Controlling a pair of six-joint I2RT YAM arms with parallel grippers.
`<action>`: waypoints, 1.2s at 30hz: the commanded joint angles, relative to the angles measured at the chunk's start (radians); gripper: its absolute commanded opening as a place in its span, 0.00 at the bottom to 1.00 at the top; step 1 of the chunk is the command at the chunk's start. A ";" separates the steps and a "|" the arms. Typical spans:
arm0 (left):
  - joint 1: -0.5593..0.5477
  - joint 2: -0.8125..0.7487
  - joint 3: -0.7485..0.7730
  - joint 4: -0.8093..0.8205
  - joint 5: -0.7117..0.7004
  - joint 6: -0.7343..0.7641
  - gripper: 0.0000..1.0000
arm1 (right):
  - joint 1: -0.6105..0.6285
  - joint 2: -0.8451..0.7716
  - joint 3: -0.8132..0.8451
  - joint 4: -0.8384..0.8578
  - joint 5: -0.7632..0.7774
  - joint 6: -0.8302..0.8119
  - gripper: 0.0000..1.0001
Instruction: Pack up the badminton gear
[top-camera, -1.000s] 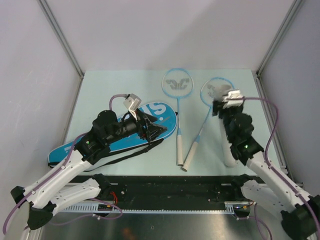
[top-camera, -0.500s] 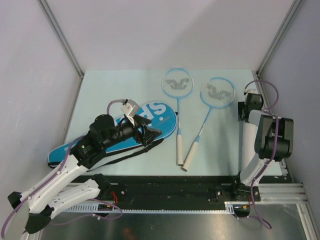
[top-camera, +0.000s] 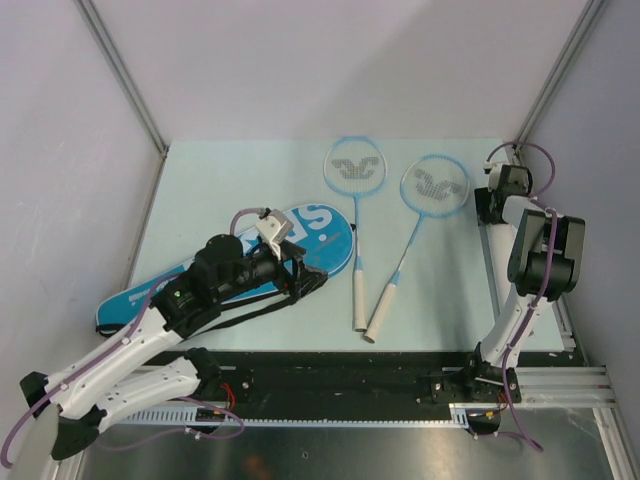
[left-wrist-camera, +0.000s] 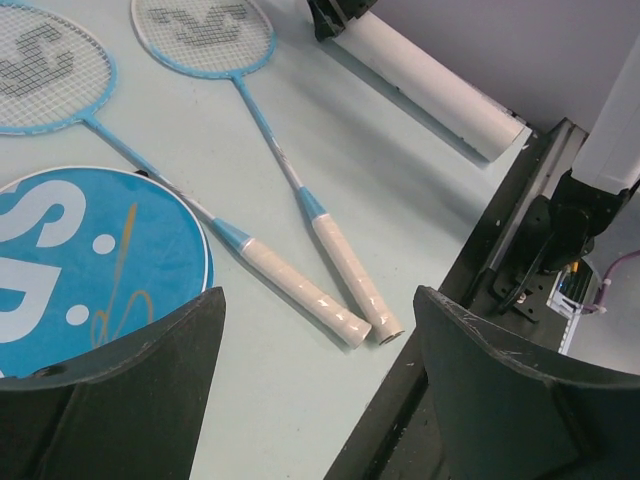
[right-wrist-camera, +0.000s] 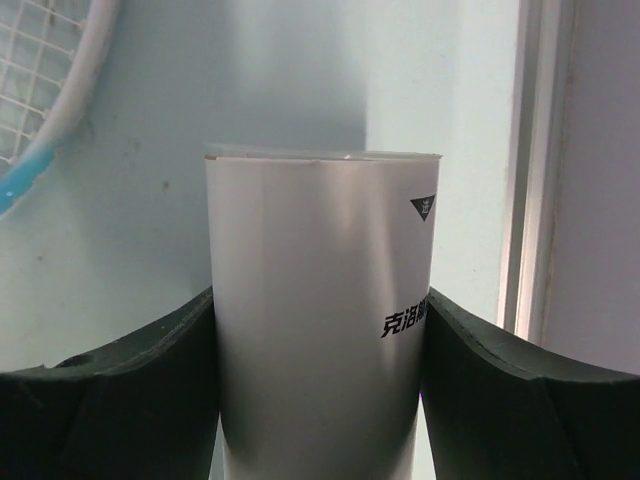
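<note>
Two light-blue rackets lie side by side at the table's middle, heads far and white handles near; the left wrist view also shows them. The blue racket bag lies diagonally at the left, its wide end in the left wrist view. My left gripper is open and empty, above the bag's wide end beside the handles. My right gripper is shut on the far end of the long white tube, which lies along the right edge. No shuttlecocks show.
The bag's black strap trails toward the near edge. A metal frame rail and the right wall stand close beside the tube. The black base rail runs along the table's near edge.
My right arm swung from over the right racket's head to the right edge and folded back, its gripper now on the tube's far end. My left gripper shifted slightly downward.
</note>
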 joint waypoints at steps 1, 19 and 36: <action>-0.006 0.015 0.005 0.019 -0.020 0.033 0.81 | -0.008 0.054 0.092 -0.192 -0.083 -0.024 0.62; 0.015 0.062 -0.003 0.022 0.003 0.024 0.80 | -0.013 0.085 0.224 -0.273 -0.137 0.016 1.00; 0.086 0.092 -0.010 0.020 -0.016 0.011 0.80 | 0.255 -0.222 0.404 -0.333 0.447 0.242 1.00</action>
